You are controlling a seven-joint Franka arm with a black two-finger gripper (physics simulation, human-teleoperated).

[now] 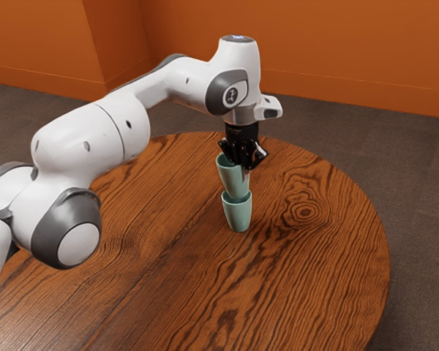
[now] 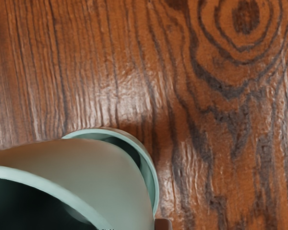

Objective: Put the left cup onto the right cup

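Clamped by its rim in the black two-finger gripper [image 1: 241, 159], centre frame: pale teal tapered cup [image 1: 232, 181], base nested in the matching teal cup [image 1: 238, 213] on the round dark wooden table [image 1: 314, 278]. Ease straight down, correct any lean, then open fingers and lift clear.

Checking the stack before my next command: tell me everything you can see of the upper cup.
The upper cup is a plain pale teal tumbler with no handle. It has a matte finish like plastic or ceramic and tapers toward its base. It stands roughly upright, mouth up, with a dark interior. Its base sits inside the mouth of the lower cup, which stands on the wooden table. The gripper is at its rim; whether it clamps the wall cannot be told.
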